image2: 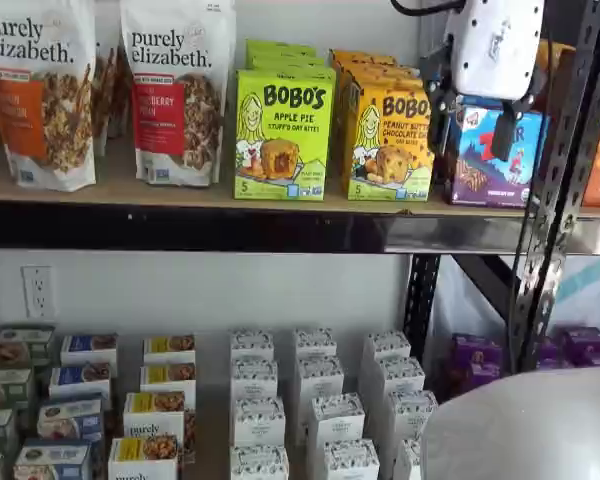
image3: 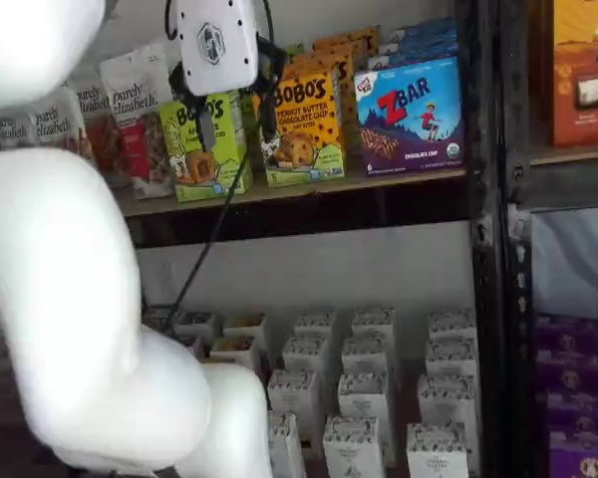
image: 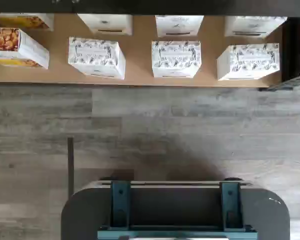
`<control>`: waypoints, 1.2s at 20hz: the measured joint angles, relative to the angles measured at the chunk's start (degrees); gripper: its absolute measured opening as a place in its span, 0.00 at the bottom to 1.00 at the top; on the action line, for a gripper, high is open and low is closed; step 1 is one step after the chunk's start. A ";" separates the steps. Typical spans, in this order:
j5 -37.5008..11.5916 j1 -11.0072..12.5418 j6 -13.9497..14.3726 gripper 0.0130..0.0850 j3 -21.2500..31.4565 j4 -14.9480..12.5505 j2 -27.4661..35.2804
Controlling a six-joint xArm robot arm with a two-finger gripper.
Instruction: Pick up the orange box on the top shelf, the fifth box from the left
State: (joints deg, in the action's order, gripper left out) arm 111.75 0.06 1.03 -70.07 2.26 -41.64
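Observation:
The orange box (image2: 390, 140) stands upright on the top shelf (image2: 130, 190), between a lime-green box and a blue-purple box. It also shows in a shelf view (image3: 304, 124), with more orange boxes behind it. My gripper (image2: 473, 125) hangs in front of the shelf at box height, apart from the boxes. Its white body is above, and its two black fingers are open with a plain gap and nothing in them. In a shelf view the gripper (image3: 236, 121) shows before the green box. The wrist view shows neither the orange box nor the fingers.
A lime-green Apple Pie box (image2: 283, 135) stands left of the orange box and a ZBar box (image2: 490, 160) right. Granola bags (image2: 40, 90) stand far left. A black upright (image2: 560, 180) rises at the right. Small white boxes (image2: 315, 400) fill the lower level (image: 140, 60). My white arm (image3: 70, 299) fills the left foreground.

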 joint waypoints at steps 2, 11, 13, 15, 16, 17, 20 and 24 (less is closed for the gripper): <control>2.39 -0.39 0.20 1.00 -1.35 -0.44 1.39; 0.31 -1.66 1.37 1.00 -0.51 -0.58 1.71; -1.90 -2.61 2.04 1.00 0.15 -1.38 2.06; -3.53 -3.52 2.61 1.00 -0.01 -2.47 3.61; -4.80 -3.79 2.78 1.00 0.14 -2.95 4.06; -6.39 -3.93 2.90 1.00 0.42 -3.28 4.36; -11.85 -3.53 2.71 1.00 1.37 -3.33 5.27; -17.26 -2.27 1.70 1.00 2.04 -2.60 6.66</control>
State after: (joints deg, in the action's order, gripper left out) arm 94.49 -2.22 2.73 -68.02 -0.34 -34.98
